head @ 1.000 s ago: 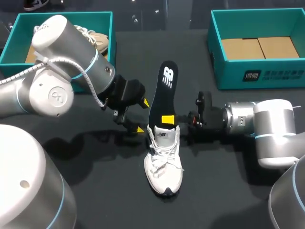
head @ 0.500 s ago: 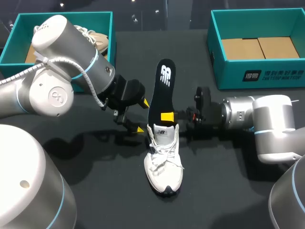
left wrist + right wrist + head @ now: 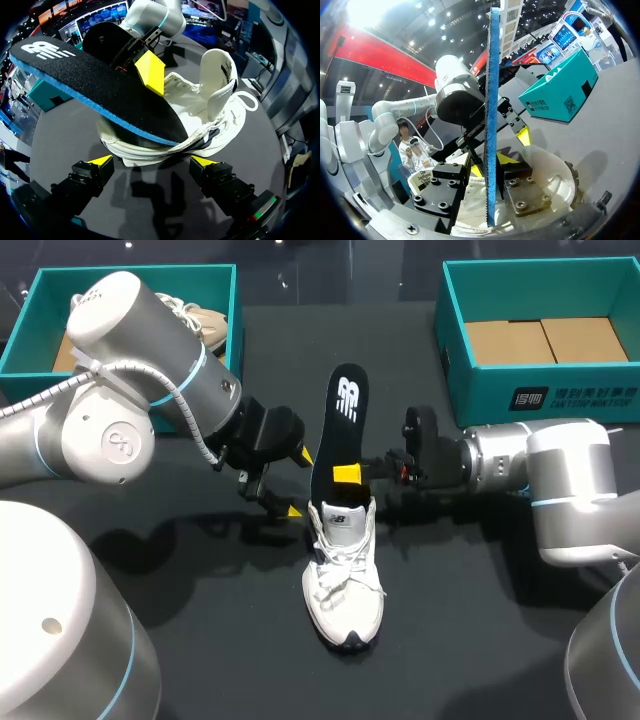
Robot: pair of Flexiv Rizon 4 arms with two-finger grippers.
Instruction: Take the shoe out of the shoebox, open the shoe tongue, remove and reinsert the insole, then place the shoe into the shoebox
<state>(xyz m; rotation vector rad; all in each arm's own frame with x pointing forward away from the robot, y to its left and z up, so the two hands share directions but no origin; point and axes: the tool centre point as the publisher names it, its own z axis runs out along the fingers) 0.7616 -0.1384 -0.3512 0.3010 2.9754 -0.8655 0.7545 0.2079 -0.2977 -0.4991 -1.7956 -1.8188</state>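
A white shoe (image 3: 343,575) stands on the dark table, toe towards the front, tongue lifted (image 3: 220,82). A black insole with a blue edge (image 3: 340,435) has one end in the heel opening and slants up and back out of it. My right gripper (image 3: 350,475) comes in from the right with a finger on each side of the insole (image 3: 492,100); a gap shows beside one finger (image 3: 452,175), so it stands open. My left gripper (image 3: 298,482) hangs open just left of the shoe's heel, and the shoe lies ahead of its spread fingers (image 3: 151,162).
A teal shoebox (image 3: 130,275) at the back left holds another shoe (image 3: 200,325). A second teal shoebox (image 3: 560,395) at the back right shows only its cardboard floor. Both arms crowd the shoe's heel end from the two sides.
My right gripper's fingers have parted from the insole and the gripper has shifted a little back and left along it. The left arm and the shoe have stayed put.
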